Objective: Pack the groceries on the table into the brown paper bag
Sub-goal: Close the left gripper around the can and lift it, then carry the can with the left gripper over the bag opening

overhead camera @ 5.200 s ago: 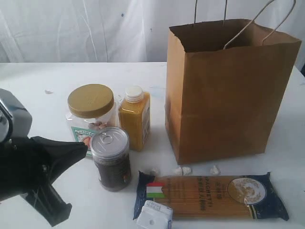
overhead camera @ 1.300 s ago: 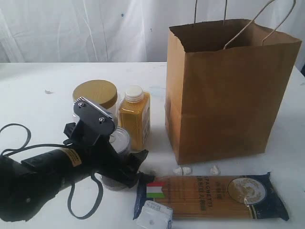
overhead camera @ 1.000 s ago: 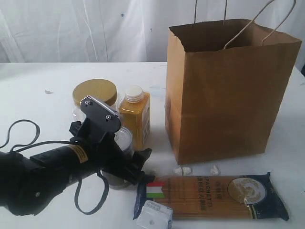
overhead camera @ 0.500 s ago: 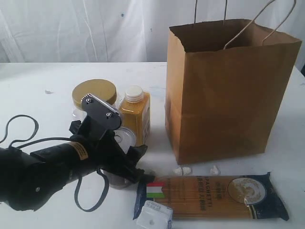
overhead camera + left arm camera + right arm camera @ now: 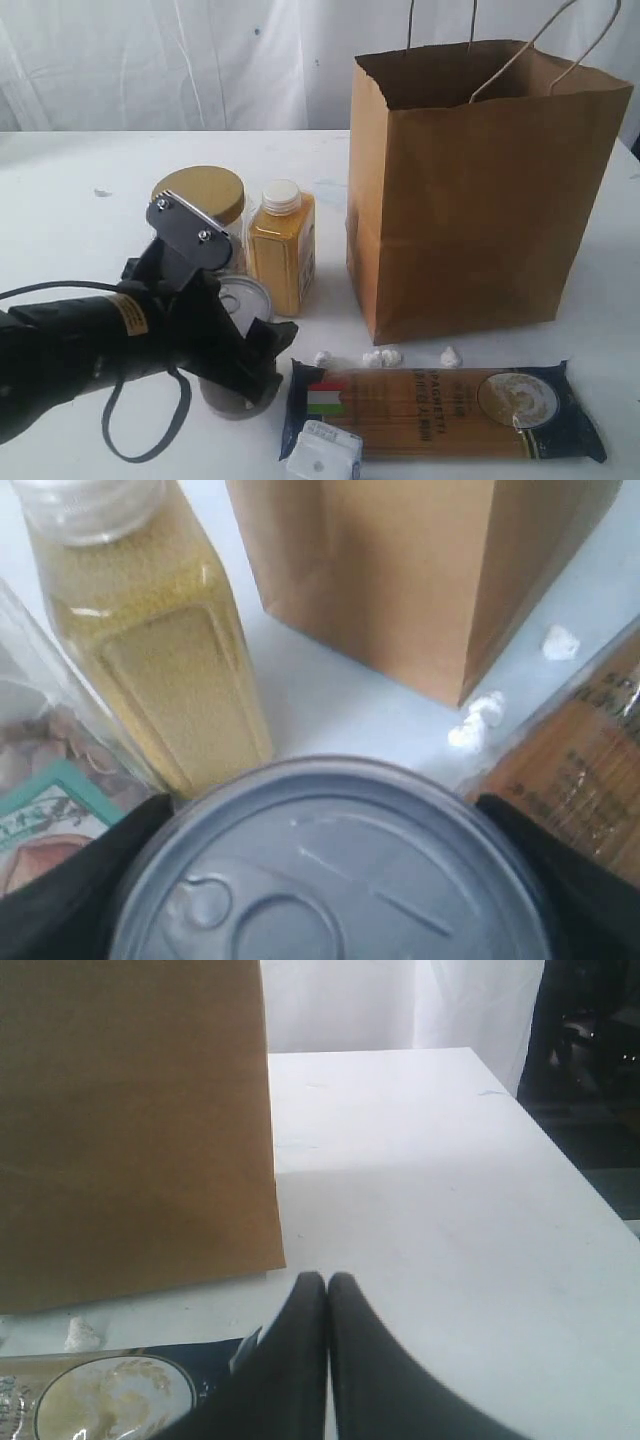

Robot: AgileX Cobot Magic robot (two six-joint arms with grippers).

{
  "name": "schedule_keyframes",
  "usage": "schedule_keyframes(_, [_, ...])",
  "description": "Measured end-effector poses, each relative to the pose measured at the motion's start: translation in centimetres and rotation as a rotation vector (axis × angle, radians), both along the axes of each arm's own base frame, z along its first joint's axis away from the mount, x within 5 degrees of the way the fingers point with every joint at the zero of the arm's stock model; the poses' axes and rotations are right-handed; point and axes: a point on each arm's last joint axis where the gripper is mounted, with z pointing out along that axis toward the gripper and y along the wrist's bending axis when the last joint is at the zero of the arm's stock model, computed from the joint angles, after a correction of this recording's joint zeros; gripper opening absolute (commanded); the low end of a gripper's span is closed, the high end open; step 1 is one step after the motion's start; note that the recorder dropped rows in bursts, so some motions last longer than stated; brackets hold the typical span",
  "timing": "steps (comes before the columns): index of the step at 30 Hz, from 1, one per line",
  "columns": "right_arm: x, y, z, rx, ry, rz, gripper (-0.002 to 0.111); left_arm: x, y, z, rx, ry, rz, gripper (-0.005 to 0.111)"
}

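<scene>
My left gripper (image 5: 243, 352) is shut on the dark pull-tab can (image 5: 245, 298), near the table's front left. In the left wrist view the can's grey lid (image 5: 330, 880) fills the space between the two black fingers (image 5: 60, 900). Right behind the can stand the gold-lidded jar (image 5: 200, 195) and the yellow bottle (image 5: 282, 250). The brown paper bag (image 5: 480, 200) stands open at the right. In front of it lie the spaghetti packet (image 5: 440, 410) and a small white box (image 5: 322, 455). My right gripper (image 5: 327, 1278) is shut and empty, well above the table, short of the packet's end (image 5: 110, 1395).
Small white crumbs (image 5: 380, 357) lie on the white table (image 5: 80, 230) between the bag and the spaghetti packet. The left arm's black cable loops over the tabletop at the front left. The table's right edge (image 5: 560, 1160) drops off near the right gripper.
The left gripper's fingers have come in against the can. Arm and can have shifted a little left and toward the front, uncovering a crumb beside the packet.
</scene>
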Motion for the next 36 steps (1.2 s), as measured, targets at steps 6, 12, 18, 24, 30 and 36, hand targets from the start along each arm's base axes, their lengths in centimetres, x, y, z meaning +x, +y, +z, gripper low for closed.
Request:
schedule_keyframes(6, [0.0,0.0,0.0,0.0,0.0,0.0,0.0,-0.7,0.7,2.5,-0.065,-0.052,-0.004,0.0])
schedule_keyframes(12, [0.0,0.0,0.0,0.0,0.0,0.0,0.0,-1.4,1.5,4.9,-0.134,-0.11,-0.006,0.0])
schedule_keyframes(18, [0.0,0.0,0.0,0.0,0.0,0.0,0.0,-1.7,1.5,9.8,-0.275,-0.177,-0.014,0.0])
schedule_keyframes(24, [0.0,0.0,0.0,0.0,0.0,0.0,0.0,-2.1,-0.4,16.6,-0.354,-0.394,-0.148,0.0])
schedule_keyframes(30, [0.0,0.0,0.0,0.0,0.0,0.0,0.0,-0.7,-3.3,20.0,-0.33,-0.54,-0.218,0.0])
schedule_keyframes(36, [0.0,0.0,0.0,0.0,0.0,0.0,0.0,1.8,-6.6,20.3,-0.303,-0.58,-0.233,0.0])
